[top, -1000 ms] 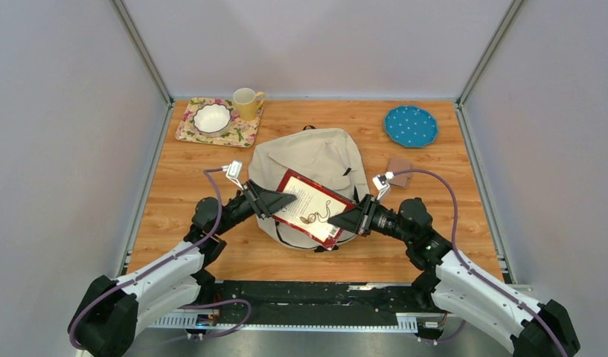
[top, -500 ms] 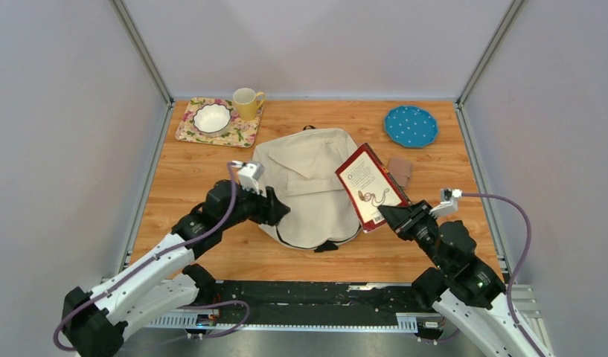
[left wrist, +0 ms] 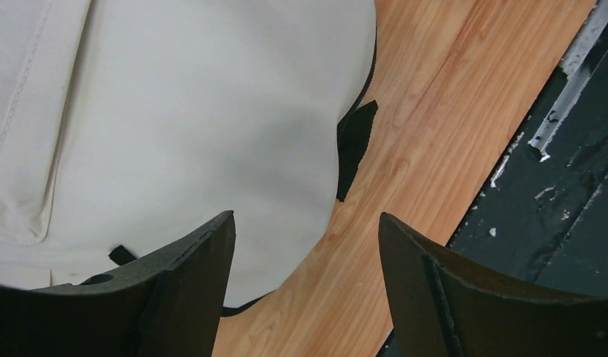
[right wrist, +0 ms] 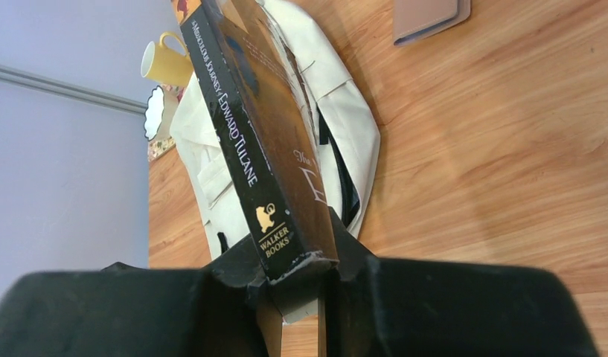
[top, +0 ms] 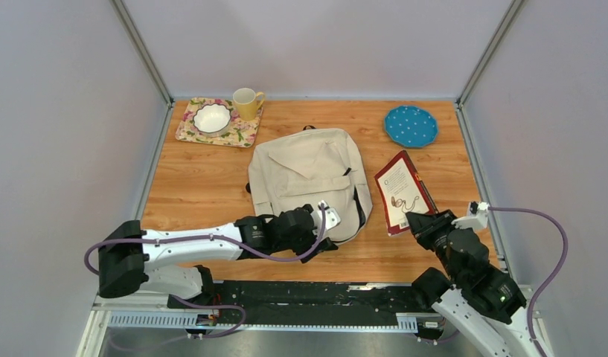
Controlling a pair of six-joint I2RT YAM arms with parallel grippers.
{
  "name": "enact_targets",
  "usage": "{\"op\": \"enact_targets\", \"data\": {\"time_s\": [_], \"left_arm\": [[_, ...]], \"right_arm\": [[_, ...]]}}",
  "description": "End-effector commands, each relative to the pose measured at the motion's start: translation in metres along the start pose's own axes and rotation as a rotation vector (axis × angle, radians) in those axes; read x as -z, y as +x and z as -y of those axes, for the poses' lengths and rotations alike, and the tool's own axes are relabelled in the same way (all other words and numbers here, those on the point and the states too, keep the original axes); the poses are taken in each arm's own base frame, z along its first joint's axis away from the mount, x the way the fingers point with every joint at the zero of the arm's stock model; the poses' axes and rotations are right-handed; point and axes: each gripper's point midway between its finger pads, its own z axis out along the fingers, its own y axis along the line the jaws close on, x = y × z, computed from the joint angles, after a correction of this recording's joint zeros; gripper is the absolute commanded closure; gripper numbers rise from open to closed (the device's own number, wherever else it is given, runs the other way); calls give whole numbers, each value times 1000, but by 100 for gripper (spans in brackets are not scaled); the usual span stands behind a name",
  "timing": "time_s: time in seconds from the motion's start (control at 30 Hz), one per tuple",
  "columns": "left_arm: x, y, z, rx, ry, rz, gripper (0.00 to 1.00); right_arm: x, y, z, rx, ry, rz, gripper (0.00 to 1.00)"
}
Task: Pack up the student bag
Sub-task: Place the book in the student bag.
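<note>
Cream student bag [top: 308, 171] lies just beyond your left pincer [left wrist: 304, 217], jaws apart; your right pincer [right wrist: 295, 274] clamps the book [right wrist: 267, 156] to its right.

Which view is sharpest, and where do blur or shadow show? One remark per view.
Top external: evenly lit, the student bag crisp. Left wrist: wood grain clear, the left gripper dark, featureless. Right wrist: the book's spine lettering sharp, its faint shadow on the table, the right gripper a dark blur.
</note>
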Motion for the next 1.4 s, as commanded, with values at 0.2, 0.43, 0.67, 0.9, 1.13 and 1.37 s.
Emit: {"op": "enact_targets", "data": {"time_s": [0.2,0.43,0.67,0.9,1.13,1.37], "left_arm": [[-27,-42,13,-85,-1,121,21],[-46,-41,25,-80,40,97,21],[-63,-27,7,-75,-83,36,30],[-68,-21,-12,-93,-195,26,52],[-71,-14,-8,-85,-172,9,44],[-75,-11,-5,-75,-162,-10,58]], "right_arm": [[2,-9,-7,-87,-31,42,100],[1,-6,-6,-91,-29,34,100],[2,-6,-7,-92,-38,29,100],[1,-2,-6,-96,-38,15,100],[5,-4,-4,-99,-35,22,100],[5,-2,-2,-106,-37,16,100]]}}
